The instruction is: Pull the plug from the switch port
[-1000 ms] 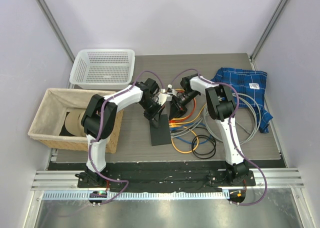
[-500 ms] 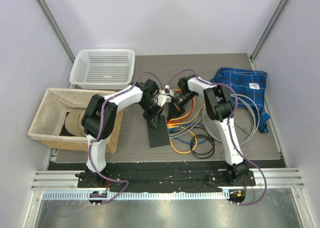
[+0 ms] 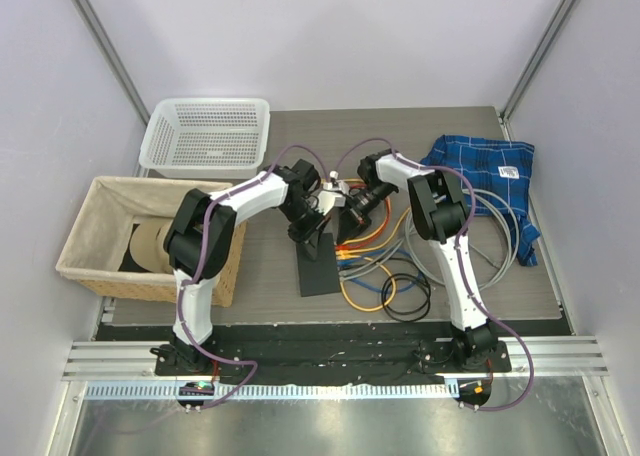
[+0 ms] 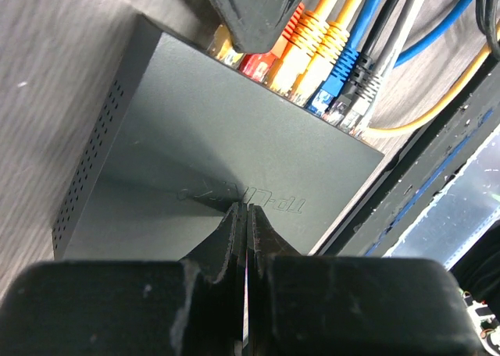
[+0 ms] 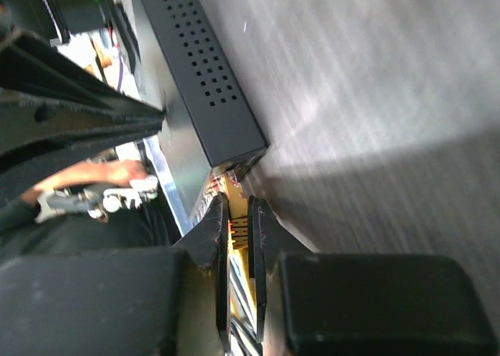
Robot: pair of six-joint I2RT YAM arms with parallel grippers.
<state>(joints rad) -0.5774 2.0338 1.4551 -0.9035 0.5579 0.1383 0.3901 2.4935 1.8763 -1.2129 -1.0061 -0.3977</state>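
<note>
The left end effector [image 4: 244,209] is closed, finger against finger with nothing between them. Its tips rest on the top panel of the switch [image 4: 219,137], which lies flat on the surface [image 5: 375,98] directly beneath them. This reads as a hold-down, not a grasp.

Ahead of the left tips, along the far edge of the switch in the left wrist view, runs the row of plugs [image 4: 312,67]: yellow, red, two orange, blue, black, grey. In the top view the long axis of the switch runs from the far side toward the arm bases. The port edge faces the right arm, and the cables [image 3: 375,266] trail away on that side.

The right end effector [image 5: 237,204] is at the end of the port row, beside the corner of the switch. Its fingers are closed on the yellow plug [image 5: 237,229], which shows in the narrow gap between them. How firm the grip is cannot be judged.

Controlling relation: the plug sits between the right fingers, with its long axis square to the port edge. The right arm is therefore the pulling arm. Extraction should run straight back along the plug axis, away from the switch, while the left tips press down. An off-axis pull may drag or tip the switch.
</note>
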